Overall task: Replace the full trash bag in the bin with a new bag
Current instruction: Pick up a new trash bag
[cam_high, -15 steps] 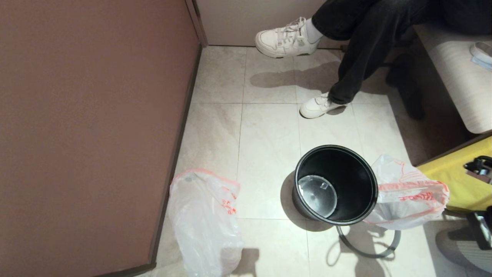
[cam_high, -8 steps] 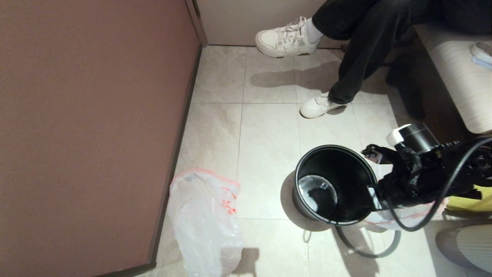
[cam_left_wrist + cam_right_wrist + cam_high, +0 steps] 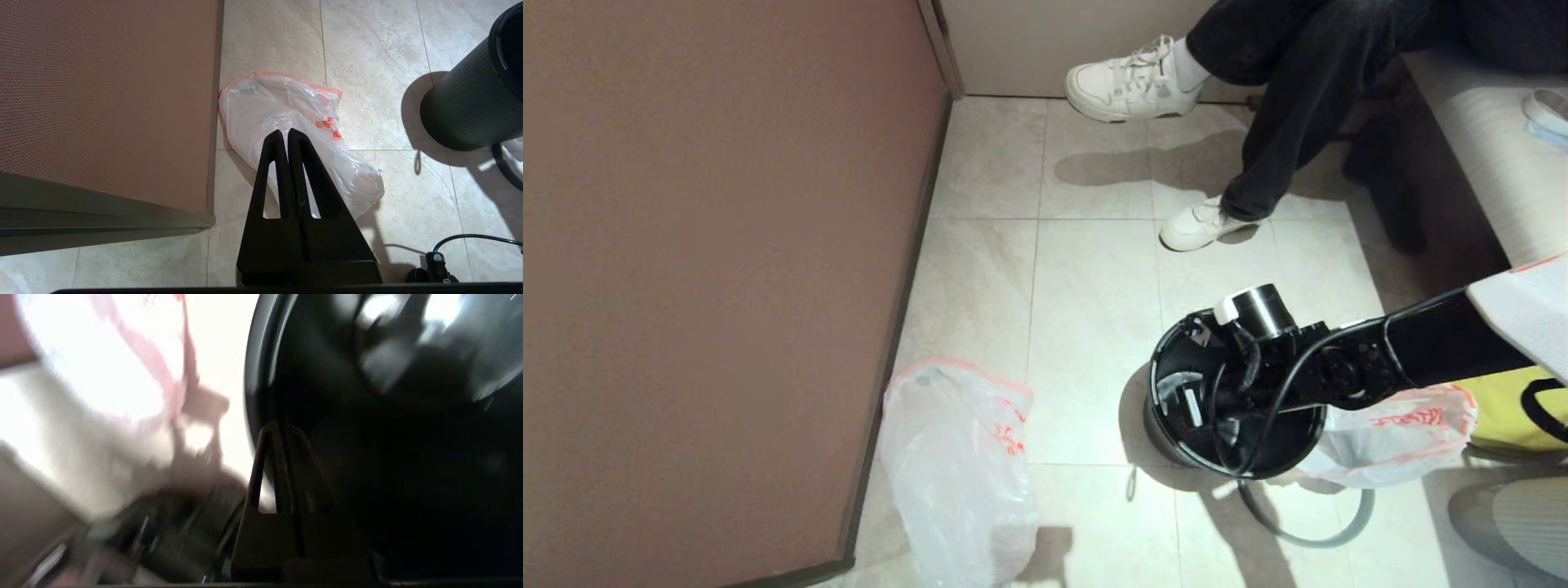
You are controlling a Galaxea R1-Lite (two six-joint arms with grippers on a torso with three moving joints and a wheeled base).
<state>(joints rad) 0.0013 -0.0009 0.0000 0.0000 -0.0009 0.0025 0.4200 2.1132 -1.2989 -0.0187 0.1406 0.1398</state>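
Head view: your right gripper (image 3: 1186,402) reaches over the bin (image 3: 1286,465), one bag (image 3: 956,465) by the wall, another (image 3: 1396,433) just right of the bin; left wrist: left gripper (image 3: 287,136), fingers closed, above the wall-side bag (image 3: 286,118); right wrist: fingers (image 3: 265,457) closed, empty, at the bin's rim (image 3: 255,375).

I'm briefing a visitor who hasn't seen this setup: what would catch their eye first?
The right arm's tool, shut, reaches into the black bin at centre. A plastic bag lies by the brown wall, another at the bin's right. A seated person's white sneakers show beyond.
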